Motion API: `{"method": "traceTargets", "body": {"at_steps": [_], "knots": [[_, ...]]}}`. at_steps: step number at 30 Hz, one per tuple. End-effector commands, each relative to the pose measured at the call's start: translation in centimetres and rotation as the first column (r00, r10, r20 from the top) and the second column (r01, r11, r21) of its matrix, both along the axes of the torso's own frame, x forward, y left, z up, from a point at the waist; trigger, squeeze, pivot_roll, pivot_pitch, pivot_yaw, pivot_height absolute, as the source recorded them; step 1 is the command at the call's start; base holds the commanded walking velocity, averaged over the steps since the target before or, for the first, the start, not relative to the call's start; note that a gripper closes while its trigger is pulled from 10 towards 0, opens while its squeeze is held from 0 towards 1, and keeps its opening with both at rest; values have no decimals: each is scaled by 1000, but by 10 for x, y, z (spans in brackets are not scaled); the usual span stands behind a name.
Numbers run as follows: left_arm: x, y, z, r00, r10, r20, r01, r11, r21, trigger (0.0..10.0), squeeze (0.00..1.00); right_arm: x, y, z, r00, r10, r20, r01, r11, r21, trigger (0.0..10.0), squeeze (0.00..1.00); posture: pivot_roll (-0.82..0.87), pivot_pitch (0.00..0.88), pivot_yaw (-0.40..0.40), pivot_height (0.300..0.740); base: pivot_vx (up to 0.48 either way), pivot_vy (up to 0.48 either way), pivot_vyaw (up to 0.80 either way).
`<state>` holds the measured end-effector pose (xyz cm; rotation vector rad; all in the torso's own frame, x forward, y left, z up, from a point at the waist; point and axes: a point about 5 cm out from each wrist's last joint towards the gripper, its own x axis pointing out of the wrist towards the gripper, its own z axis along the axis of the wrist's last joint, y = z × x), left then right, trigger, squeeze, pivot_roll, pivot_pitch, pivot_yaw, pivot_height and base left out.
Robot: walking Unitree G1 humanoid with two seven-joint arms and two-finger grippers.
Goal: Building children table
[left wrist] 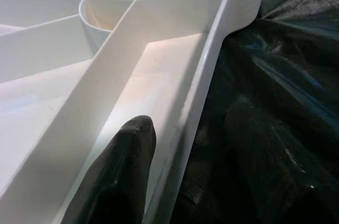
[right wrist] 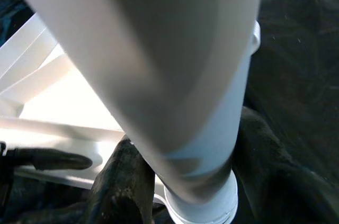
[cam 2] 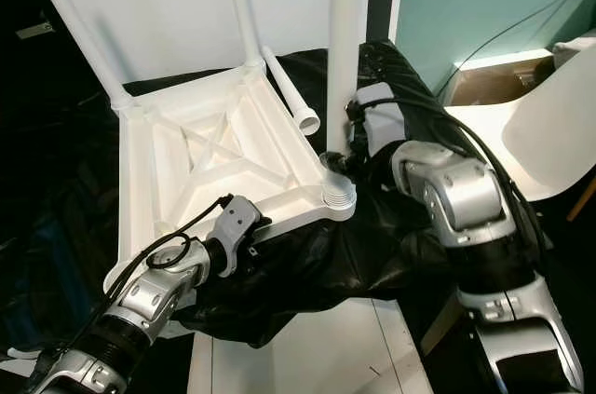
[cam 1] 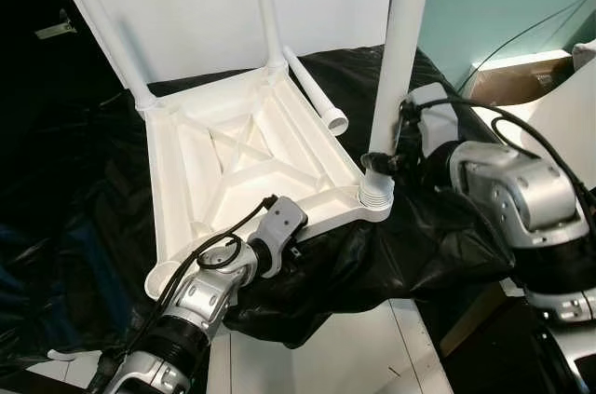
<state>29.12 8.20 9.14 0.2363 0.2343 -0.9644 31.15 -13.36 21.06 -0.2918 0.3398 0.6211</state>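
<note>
A white plastic table top [cam 1: 233, 161] lies upside down on black sheeting. Two white legs [cam 1: 98, 26] stand in its far corners, and a loose leg [cam 1: 315, 91] lies along its right side. A third leg [cam 1: 400, 49] stands upright in the near right corner socket [cam 1: 377, 194]. My right gripper [cam 1: 382, 163] is shut on this leg just above the socket, its fingers [right wrist: 122, 187] on either side of the tube. At the near edge my left gripper [left wrist: 188, 171] is shut on the table top's rim [left wrist: 212, 60], one finger [left wrist: 119, 176] inside and one outside.
Black plastic sheeting [cam 1: 419, 245] covers the work surface and hangs over its front edge. A white panel [cam 1: 186, 3] stands behind. A white chair [cam 2: 549, 133], a cardboard box [cam 1: 507, 82] and cables are at the right. White floor [cam 1: 335, 347] lies in front.
</note>
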Motion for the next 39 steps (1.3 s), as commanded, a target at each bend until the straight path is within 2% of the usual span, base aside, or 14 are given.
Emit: {"method": "traceTargets", "body": {"at_steps": [1,6,9,16,17,18,20,25,27,30,32,35,36,39], "knots": [[-9,1,-8,991,-115,-70,116,993,-3,10000,0,-11,10,-38,985,48,-165,-52,999,-18,10000,0,-114,0,81,740,0,0,0],[-10,2,-8,991,-112,-70,112,994,-3,10000,0,-23,18,-52,982,46,-181,-39,998,39,10000,0,-117,0,84,740,0,0,0],[-10,2,-9,991,-116,-68,116,993,1,10000,0,-35,22,-72,976,26,-218,-9,997,79,10000,0,-127,0,93,740,0,0,0],[-9,0,-7,989,-131,-67,132,991,4,10000,0,-36,16,-80,958,-51,-282,90,988,127,10000,0,-131,0,98,740,0,0,0],[-8,0,-7,989,-134,-66,135,991,5,10000,0,-27,13,-73,952,-155,-263,214,954,212,10000,0,-135,0,104,740,0,0,0],[-8,0,-7,989,-134,-66,135,991,5,10000,0,-27,13,-73,952,-155,-263,214,954,212,10000,0,-135,0,104,740,0,0,0],[-8,0,-7,989,-135,-66,136,991,5,10000,0,-19,7,-64,936,-293,-196,341,894,291,10000,0,-135,0,105,740,0,0,0],[-9,0,-7,988,-138,-68,139,990,4,10000,0,-19,8,-63,933,-341,-116,360,891,278,10000,0,-133,0,106,740,0,0,0],[-9,0,-7,988,-138,-68,139,990,4,10000,0,-19,8,-63,933,-341,-116,360,891,278,10000,0,-133,0,106,740,0,0,0],[-9,0,-7,989,-133,-70,134,991,1,10000,0,-19,30,-64,962,-255,-93,269,943,196,10000,0,-118,0,97,740,0,0,0],[-8,1,-7,989,-127,-71,127,992,-2,10000,0,-20,35,-64,971,-216,-101,230,960,160,10000,0,-114,0,94,740,0,0,0],[-8,2,-7,990,-123,-71,123,992,-3,10000,0,-21,37,-65,974,-197,-110,212,967,141,10000,0,-114,0,94,740,0,0,0],[-9,3,-8,991,-116,-73,116,993,-3,10000,0,-23,39,-65,986,-131,-100,137,989,61,10000,0,-111,0,86,740,0,0,0],[-9,3,-9,991,-114,-74,114,993,-3,10000,0,-24,38,-64,990,-105,-95,108,994,30,10000,0,-112,0,84,740,0,0,0]]}}
